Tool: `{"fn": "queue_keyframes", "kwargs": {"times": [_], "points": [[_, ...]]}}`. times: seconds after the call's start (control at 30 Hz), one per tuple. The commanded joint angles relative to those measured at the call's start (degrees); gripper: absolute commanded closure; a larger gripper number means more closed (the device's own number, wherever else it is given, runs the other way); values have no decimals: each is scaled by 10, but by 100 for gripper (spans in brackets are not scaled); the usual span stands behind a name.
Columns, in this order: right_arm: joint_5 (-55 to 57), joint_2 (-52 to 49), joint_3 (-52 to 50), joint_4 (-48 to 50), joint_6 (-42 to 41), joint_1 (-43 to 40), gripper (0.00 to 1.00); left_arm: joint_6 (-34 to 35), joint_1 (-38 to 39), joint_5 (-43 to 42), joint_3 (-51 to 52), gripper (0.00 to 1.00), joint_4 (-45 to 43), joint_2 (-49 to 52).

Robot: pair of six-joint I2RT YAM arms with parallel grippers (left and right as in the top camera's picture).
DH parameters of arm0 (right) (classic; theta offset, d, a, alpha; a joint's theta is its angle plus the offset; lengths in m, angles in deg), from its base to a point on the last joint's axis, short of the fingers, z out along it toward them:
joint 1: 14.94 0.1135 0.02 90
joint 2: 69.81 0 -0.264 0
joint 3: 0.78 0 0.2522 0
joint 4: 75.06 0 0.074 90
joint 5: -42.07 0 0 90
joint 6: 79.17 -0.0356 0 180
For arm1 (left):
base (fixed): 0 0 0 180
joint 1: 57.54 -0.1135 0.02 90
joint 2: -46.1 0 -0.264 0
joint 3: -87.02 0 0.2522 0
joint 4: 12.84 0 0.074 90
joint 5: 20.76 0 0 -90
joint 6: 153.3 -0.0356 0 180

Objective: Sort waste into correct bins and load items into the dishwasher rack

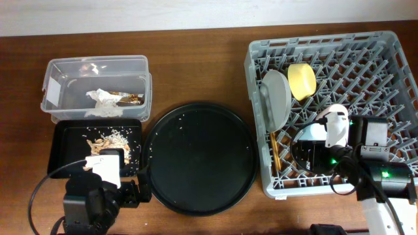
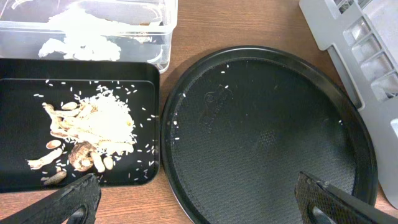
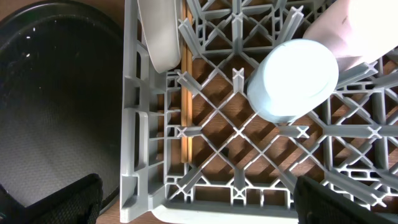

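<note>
The clear tub [image 1: 59, 68] holds white napkins [image 1: 103, 103] and the gold wrapper [image 1: 127, 99]. The black rectangular tray [image 1: 65, 153] holds food scraps [image 1: 111, 140], also in the left wrist view [image 2: 93, 130]. The rack [image 1: 392, 65] holds the plate [image 1: 277, 98] on edge, the yellow bowl [image 1: 302, 81], the chopsticks [image 3: 185, 93], the blue cup [image 3: 292, 78] upside down and the pink cup [image 3: 348, 31]. My left gripper [image 2: 199, 205] is open and empty between the two black trays. My right gripper [image 3: 199, 199] is open and empty over the rack's front left corner.
A large round black tray [image 1: 199, 156] with a few rice grains lies between the rectangular tray and the rack. Bare wooden table runs along the back and the front edge.
</note>
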Motion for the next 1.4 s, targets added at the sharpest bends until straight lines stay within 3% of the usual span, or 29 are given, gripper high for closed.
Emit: {"fn": "queue_keyframes", "kwargs": {"times": [0.0, 0.17, 0.3, 0.4, 0.53, 0.6, 0.7, 1.37], "points": [[45, 44, -4, 7, 11, 39, 1, 7, 0, -4, 5, 1, -1, -3], [98, 243, -71, 136, 10, 98, 1, 7, 0, -4, 5, 1, -1, -3], [47, 438, -272, 321, 10, 95, 1, 7, 0, -4, 5, 1, -1, -3], [28, 525, -427, 529, 10, 95, 1, 7, 0, -4, 5, 1, -1, -3], [38, 537, -543, 725, 10, 72, 1, 7, 0, -4, 5, 1, -1, -3], [95, 537, -542, 689, 10, 69, 1, 7, 0, -4, 5, 1, -1, -3], [139, 537, -542, 567, -104, 69, 1, 7, 0, -4, 5, 1, -1, -3], [139, 537, -542, 567, -104, 69, 1, 7, 0, -4, 5, 1, -1, -3]]}}
